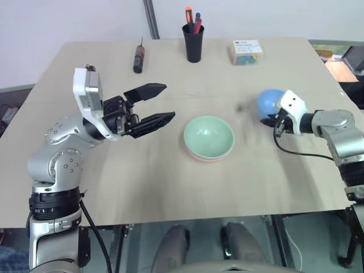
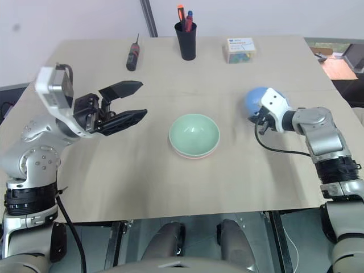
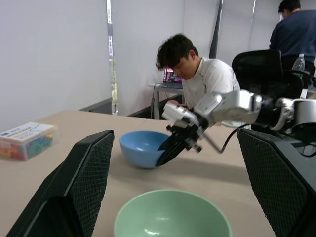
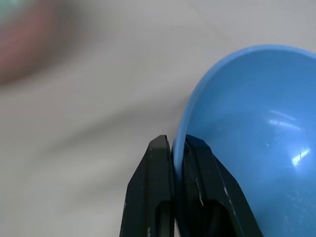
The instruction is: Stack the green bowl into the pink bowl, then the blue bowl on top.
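1. The right tool was pinching the rim of the blue bowl, one finger inside the wall and one outside, near the right edge of the surface. The bowl sat tilted in that grip, apparently being lifted or tipped for carrying.

2. The green bowl sat nested in the pink bowl at the middle of the surface; only a thin salmon rim showed beneath it. Judging by this, the first stacking step was done and the blue bowl remained to go on top.

3. The left tool hovered above the surface to the left of the stack, its fingers spread wide and holding nothing, pointing toward the bowls. It was still moving slowly, seemingly clear of the right arm's likely route.

4. Along the far edge stood a black cup holding pens, a screwdriver lying to its left and a clear plastic box of coloured items to its right. The box carried a white label with a blue mark; its writing was too small to read.

5. In the left wrist view, a seated person in a white top was behind the surface, and another person stood farther back.
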Tool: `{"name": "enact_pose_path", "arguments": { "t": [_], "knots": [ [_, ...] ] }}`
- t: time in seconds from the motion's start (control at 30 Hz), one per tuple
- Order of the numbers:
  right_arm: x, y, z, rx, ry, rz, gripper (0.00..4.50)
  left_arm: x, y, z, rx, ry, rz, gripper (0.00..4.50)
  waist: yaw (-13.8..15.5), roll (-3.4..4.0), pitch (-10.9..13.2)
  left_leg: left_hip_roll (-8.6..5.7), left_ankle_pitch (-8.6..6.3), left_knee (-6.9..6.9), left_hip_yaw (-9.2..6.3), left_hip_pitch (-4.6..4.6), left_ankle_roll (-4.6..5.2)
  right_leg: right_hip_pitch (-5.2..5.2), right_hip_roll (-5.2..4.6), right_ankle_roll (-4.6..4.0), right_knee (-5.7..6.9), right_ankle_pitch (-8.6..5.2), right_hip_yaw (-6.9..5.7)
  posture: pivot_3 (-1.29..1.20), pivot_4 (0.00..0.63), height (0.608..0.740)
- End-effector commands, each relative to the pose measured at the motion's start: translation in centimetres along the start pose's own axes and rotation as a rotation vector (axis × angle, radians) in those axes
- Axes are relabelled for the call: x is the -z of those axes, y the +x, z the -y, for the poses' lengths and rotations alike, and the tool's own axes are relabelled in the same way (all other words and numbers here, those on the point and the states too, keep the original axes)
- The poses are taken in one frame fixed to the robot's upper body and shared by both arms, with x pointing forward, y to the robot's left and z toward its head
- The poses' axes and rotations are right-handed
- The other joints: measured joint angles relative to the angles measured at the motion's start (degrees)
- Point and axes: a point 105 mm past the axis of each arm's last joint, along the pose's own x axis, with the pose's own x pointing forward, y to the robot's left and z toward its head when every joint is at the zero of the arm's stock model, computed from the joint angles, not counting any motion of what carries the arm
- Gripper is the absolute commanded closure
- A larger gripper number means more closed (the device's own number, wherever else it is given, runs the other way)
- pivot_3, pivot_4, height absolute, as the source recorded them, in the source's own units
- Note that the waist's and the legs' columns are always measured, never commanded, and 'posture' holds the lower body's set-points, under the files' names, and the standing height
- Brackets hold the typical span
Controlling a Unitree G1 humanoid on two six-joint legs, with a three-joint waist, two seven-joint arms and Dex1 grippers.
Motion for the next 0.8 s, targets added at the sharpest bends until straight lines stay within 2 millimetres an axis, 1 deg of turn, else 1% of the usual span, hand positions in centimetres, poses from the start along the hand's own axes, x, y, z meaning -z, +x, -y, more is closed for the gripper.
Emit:
{"name": "enact_pose_path", "arguments": {
  "t": [0.03, 0.1, 0.13, 0.3, 0.4, 0.43, 0.53, 0.6, 0.67, 0.73, 0.77, 0.8],
  "knots": [
    [-5.8, -1.2, -1.4, -0.029, -0.108, 0.143, 4.40, -0.1, -0.5, -0.5, -0.023, 0.063, -0.014, 0.28, 0.17, 0.00, 0.00, -0.01, 0.00, 0.00, -0.05, 0.00, 0.00, 0.00, 0.00, 0.00, 0.00, 0.00, -0.03, 0.00, 0.150, 0.740],
    [-7.1, -1.1, -2.6, -0.054, -0.132, 0.167, 4.40, 0.3, -1.0, -0.6, -0.030, 0.062, -0.042, 0.28, 0.39, 0.00, 0.00, -0.02, 0.00, 0.01, -0.07, -0.01, 0.00, 0.00, 0.01, 0.00, 0.01, 0.00, -0.04, 0.00, 0.150, 0.740],
    [-7.9, -1.0, -3.3, -0.074, -0.148, 0.182, 4.40, 0.4, -1.7, -0.9, -0.048, 0.066, -0.058, 0.28, 0.45, 0.00, 0.00, -0.04, 0.00, 0.02, -0.06, -0.01, 0.00, 0.00, 0.00, 0.00, 0.00, 0.00, -0.04, 0.00, 0.150, 0.740],
    [-10.4, -0.2, -5.3, -0.123, -0.198, 0.230, 4.40, 0.6, -4.1, -1.2, -0.099, 0.070, -0.122, 0.28, 0.36, 0.00, 0.01, -0.03, 0.00, 0.00, -0.07, -0.03, 0.00, -0.04, -0.01, 0.00, 0.00, 0.00, -0.02, 0.00, 0.150, 0.740],
    [-12.7, 0.7, -7.5, -0.194, -0.259, 0.273, 4.40, 0.3, -5.8, -0.7, -0.107, 0.071, -0.185, 0.28, 0.15, 0.02, 0.03, -0.01, 0.00, -0.04, -0.06, -0.04, 0.00, -0.12, -0.04, 0.00, 0.02, 0.00, 0.01, 0.00, 0.150, 0.740],
    [-13.2, 0.9, -8.4, -0.226, -0.274, 0.281, 4.40, 0.2, -6.2, -0.5, -0.106, 0.067, -0.199, 0.28, 0.06, 0.03, 0.03, 0.01, 0.00, -0.05, -0.05, -0.06, 0.00, -0.17, -0.07, -0.01, 0.05, -0.01, 0.03, 0.00, 0.150, 0.740],
    [-13.6, 1.7, -11.2, -0.329, -0.292, 0.299, 4.40, 0.0, -7.1, 0.1, -0.100, 0.054, -0.237, 0.28, 0.28, 0.03, 0.04, 0.04, 0.00, -0.09, -0.11, -0.08, -0.01, -0.20, -0.10, -0.02, 0.04, -0.01, -0.03, 0.00, 0.150, 0.740],
    [-13.1, 2.1, -12.4, -0.382, -0.284, 0.283, 4.40, 0.0, -7.5, 0.2, -0.099, 0.052, -0.256, 0.28, 0.54, 0.04, 0.04, 0.01, 0.00, -0.08, -0.13, -0.13, 0.00, -0.20, -0.12, -0.02, 0.02, -0.01, -0.06, 0.00, 0.150, 0.740],
    [-12.7, 2.4, -13.1, -0.414, -0.280, 0.267, 4.40, -0.2, -7.7, 0.1, -0.107, 0.055, -0.261, 0.28, 0.77, 0.03, 0.04, -0.06, 0.00, -0.05, -0.19, -0.18, 0.00, -0.19, -0.12, -0.01, -0.01, -0.01, -0.14, 0.00, 0.150, 0.740],
    [-12.4, 2.5, -13.3, -0.425, -0.279, 0.252, 3.73, -0.3, -7.7, 0.1, -0.106, 0.060, -0.264, 0.28, 0.74, 0.03, 0.04, -0.09, 0.00, 0.00, -0.22, -0.20, 0.00, -0.15, -0.12, -0.01, -0.06, -0.01, -0.17, 0.00, 0.150, 0.740],
    [-12.4, 2.5, -13.3, -0.427, -0.274, 0.246, 3.57, -0.3, -7.7, 0.1, -0.105, 0.062, -0.264, 0.28, 0.65, 0.03, 0.04, -0.09, 0.00, 0.00, -0.21, -0.20, 0.00, -0.15, -0.11, -0.01, -0.06, -0.01, -0.17, 0.00, 0.150, 0.740],
    [-12.4, 2.5, -13.3, -0.426, -0.268, 0.245, 3.14, -0.3, -7.7, 0.1, -0.102, 0.062, -0.265, 0.28, 0.56, 0.03, 0.04, -0.09, 0.00, -0.01, -0.22, -0.19, 0.00, -0.15, -0.11, -0.01, -0.04, -0.01, -0.17, 0.00, 0.150, 0.740]
  ]
}}
